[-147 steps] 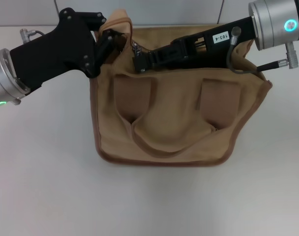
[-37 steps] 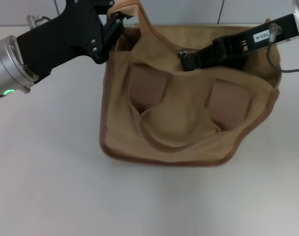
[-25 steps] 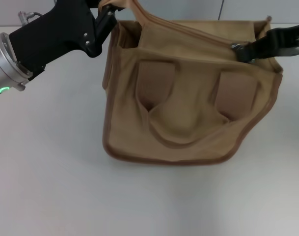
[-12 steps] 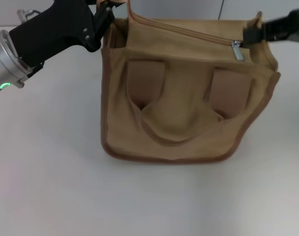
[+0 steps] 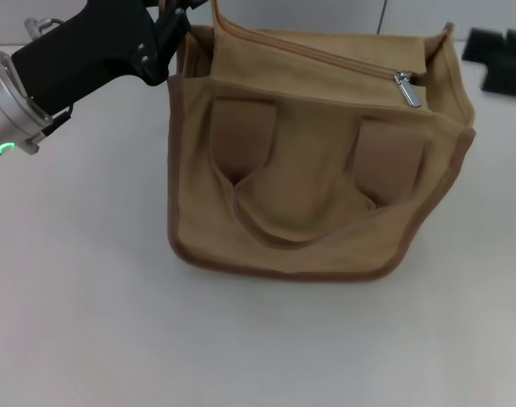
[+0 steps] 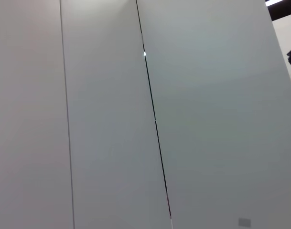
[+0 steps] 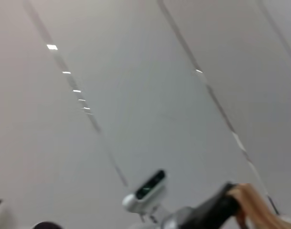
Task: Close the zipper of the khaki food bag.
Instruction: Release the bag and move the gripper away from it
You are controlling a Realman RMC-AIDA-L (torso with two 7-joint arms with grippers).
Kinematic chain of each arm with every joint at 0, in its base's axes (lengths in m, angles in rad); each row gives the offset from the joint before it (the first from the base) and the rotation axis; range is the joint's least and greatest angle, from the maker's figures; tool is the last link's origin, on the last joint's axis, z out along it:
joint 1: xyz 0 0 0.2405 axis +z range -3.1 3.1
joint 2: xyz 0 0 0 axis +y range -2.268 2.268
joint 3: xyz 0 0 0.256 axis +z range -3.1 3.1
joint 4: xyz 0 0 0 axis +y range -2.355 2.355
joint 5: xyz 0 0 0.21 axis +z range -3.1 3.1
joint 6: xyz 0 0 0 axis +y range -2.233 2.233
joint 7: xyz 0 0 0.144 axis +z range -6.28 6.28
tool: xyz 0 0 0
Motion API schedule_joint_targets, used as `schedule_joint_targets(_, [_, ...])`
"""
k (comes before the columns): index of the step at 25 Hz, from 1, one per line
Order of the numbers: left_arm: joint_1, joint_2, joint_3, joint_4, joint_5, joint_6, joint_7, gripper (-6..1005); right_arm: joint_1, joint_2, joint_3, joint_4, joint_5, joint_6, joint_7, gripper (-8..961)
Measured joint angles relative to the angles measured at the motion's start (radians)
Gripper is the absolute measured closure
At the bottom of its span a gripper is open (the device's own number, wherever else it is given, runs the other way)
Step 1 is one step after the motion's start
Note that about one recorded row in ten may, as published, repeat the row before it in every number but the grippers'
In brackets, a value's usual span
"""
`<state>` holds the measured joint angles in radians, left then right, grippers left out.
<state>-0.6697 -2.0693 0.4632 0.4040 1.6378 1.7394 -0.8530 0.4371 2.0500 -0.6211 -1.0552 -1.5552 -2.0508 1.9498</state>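
I see the tan-taped zipper [image 5: 325, 58] run shut along the top of the boxy tan canvas food bag [image 5: 313, 170], its shiny silver slider [image 5: 406, 87] near the bag's right end. The bag stands mid-tabletop [image 5: 88, 297]. My left claw [image 5: 174, 19] pinches the bag's far-left top corner. My right claw [image 5: 497, 58] hangs just off the right end, partly open, holding nothing.

Bright, even overhead light; the head view is sharp, the right wrist view smeared.

The pale matte counter [image 5: 88, 322] carries only a thin soft shadow under the boxy tan canvas bag [image 5: 308, 195]. The small silver zipper slider [image 5: 407, 88] glints. The grey wall panels [image 7: 135, 95] show streaked highlights and motion blur.
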Motion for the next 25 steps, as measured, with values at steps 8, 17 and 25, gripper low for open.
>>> schedule_joint_targets(8, [0.023, 0.0, 0.006, -0.013, 0.0, 0.001, -0.003, 987, -0.039, -0.002, -0.043, 0.258, -0.192, -0.109, -0.489, 238])
schedule_joint_targets(17, [0.04, -0.003, 0.001, -0.02, -0.005, -0.014, 0.01, 987, -0.043, 0.03, -0.044, 0.472, -0.502, 0.067, -0.908, 136])
schedule_joint_targets(25, [0.088, 0.0, 0.006, -0.052, -0.033, -0.037, -0.01, 986, -0.025, 0.031, -0.044, 0.52, -0.51, 0.161, -0.941, 136])
